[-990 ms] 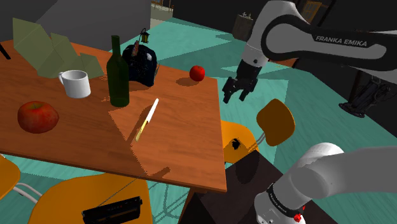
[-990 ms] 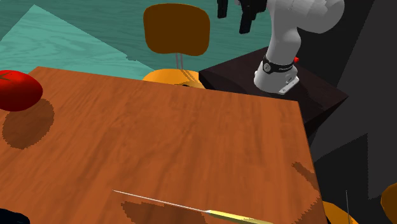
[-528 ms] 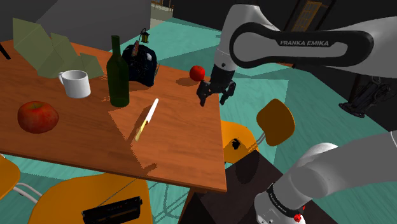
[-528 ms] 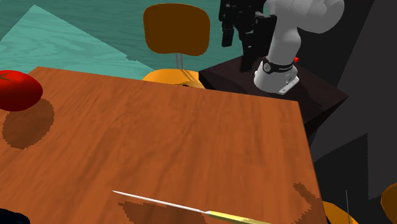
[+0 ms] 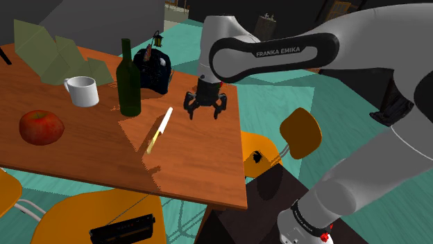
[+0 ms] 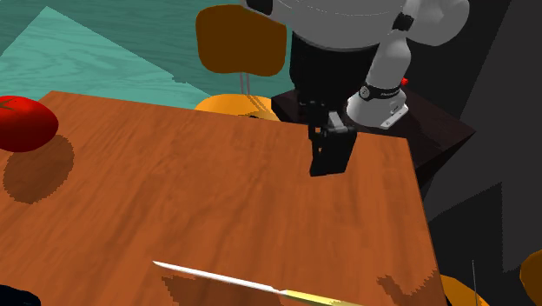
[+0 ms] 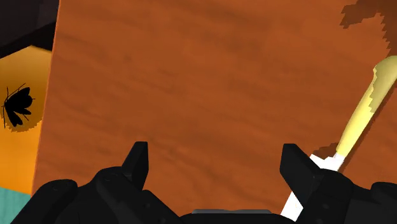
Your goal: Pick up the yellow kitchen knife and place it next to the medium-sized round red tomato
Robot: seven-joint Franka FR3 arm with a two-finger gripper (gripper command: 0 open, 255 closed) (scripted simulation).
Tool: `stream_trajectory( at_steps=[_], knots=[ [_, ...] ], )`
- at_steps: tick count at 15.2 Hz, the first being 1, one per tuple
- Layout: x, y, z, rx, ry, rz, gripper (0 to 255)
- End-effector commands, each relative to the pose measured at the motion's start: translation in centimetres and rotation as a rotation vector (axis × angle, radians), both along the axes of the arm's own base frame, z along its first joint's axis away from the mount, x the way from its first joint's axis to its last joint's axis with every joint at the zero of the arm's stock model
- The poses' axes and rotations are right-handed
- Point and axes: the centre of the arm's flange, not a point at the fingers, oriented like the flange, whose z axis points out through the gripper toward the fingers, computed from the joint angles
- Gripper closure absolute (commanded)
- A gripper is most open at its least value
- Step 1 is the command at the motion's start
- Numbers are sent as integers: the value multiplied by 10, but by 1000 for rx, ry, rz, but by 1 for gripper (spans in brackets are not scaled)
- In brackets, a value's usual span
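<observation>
The tabletop (image 5: 83, 145) is reddish-brown wood with a clear grain and a matt finish. The floor (image 6: 78, 52) is teal and also wood-grained. The knife (image 5: 160, 129) has a smooth pale yellow handle and a plain white blade. The gripper (image 5: 205, 114) is matt black. The arm (image 5: 277, 55) is smooth white with a slight sheen. The bottle (image 5: 128, 80) looks like dark green glass.

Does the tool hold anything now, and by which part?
Nothing is held: the open tool hangs above the table, the knife lying free beside it.
</observation>
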Motion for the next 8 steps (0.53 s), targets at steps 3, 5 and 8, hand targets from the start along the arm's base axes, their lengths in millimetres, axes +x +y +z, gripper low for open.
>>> stream_trajectory(
  at_steps=[3,5,8],
  knots=[
    [39,36,-23,-21,10,-89,0],
    [59,51,-35,-32,15,-131,0],
    [90,73,-54,-48,24,-194,0]
  ],
)
